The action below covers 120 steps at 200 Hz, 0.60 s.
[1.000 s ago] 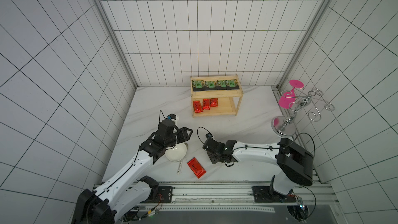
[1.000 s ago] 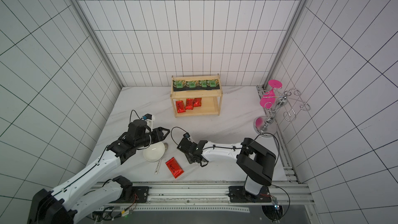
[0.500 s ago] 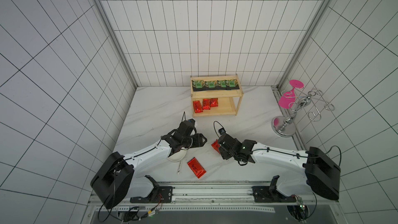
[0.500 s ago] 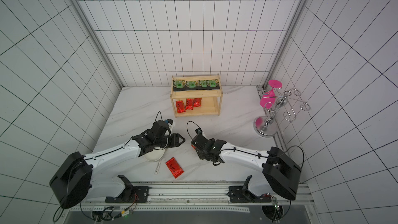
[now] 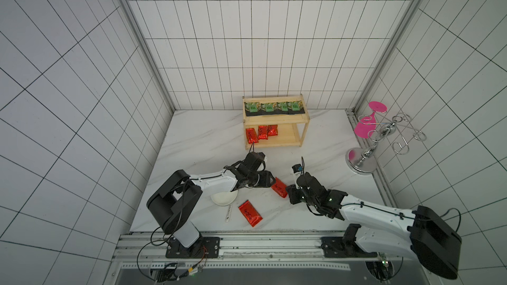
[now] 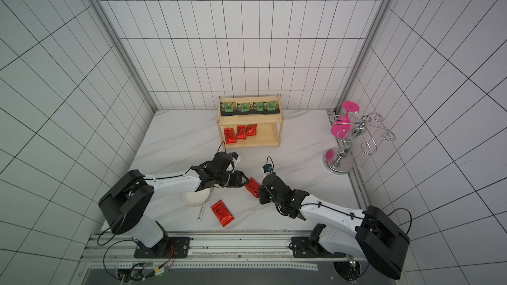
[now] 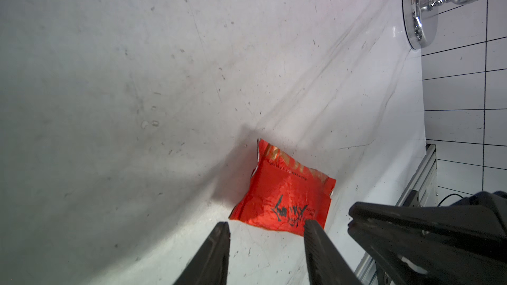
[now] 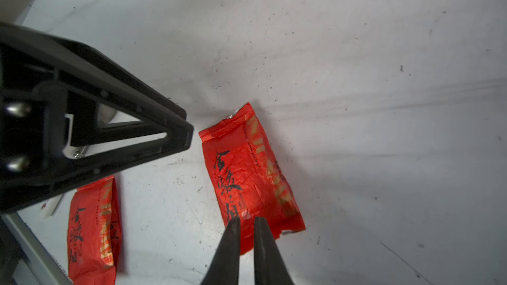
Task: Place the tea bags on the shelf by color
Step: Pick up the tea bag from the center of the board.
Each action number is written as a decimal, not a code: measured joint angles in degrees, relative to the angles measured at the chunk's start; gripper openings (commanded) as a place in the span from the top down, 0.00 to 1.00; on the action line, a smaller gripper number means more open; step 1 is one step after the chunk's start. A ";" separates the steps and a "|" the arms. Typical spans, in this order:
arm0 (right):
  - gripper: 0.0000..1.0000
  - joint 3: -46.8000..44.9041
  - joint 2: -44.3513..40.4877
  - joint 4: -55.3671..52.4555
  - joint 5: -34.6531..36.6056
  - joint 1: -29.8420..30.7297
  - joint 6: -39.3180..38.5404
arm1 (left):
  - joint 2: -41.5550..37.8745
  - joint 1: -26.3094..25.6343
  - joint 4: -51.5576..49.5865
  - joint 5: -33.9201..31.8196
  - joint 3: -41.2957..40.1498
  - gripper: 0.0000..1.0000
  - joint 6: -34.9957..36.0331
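A red tea bag (image 5: 279,187) (image 6: 253,186) lies on the table between my two grippers. My right gripper (image 8: 247,223) (image 5: 287,191) has its jaws almost together, just off the near end of that tea bag (image 8: 247,171). My left gripper (image 7: 267,228) (image 5: 271,180) is open at the bag's opposite end (image 7: 285,196), and one fingertip (image 7: 311,227) overlaps a corner. A second red tea bag (image 5: 250,213) (image 8: 93,226) lies flat nearer the front edge. On the wooden shelf (image 5: 288,136), several green-and-black tea bags (image 5: 274,107) sit on the upper tier. Three red tea bags (image 5: 262,132) are on the lower tier.
A white bowl (image 5: 223,198) sits under the left arm's wrist, with a thin white stick (image 5: 228,213) beside it. A chrome stand (image 5: 362,160) (image 7: 419,9) with pink discs is at the right edge. Tiled walls close in three sides.
The right jaws have gone from wide apart to nearly together beside the red tea bag. The left gripper has moved right, away from the bowl, to the bag's other end and narrowed slightly.
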 measured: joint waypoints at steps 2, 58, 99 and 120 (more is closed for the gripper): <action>0.87 -0.04 0.11 0.26 -0.17 -0.04 0.02 | 0.20 0.00 0.07 0.07 0.13 0.54 0.11; 0.90 -2.89 4.92 6.60 -3.61 -1.86 1.95 | 3.15 -0.02 1.14 0.57 0.26 0.56 1.18; 0.92 -4.04 7.08 9.49 -4.72 -2.60 3.17 | 3.15 0.00 1.33 -0.02 -0.13 0.57 1.49; 0.92 -4.22 7.32 10.27 -5.14 -3.10 3.69 | 3.13 -0.02 1.92 0.00 -0.68 0.62 1.46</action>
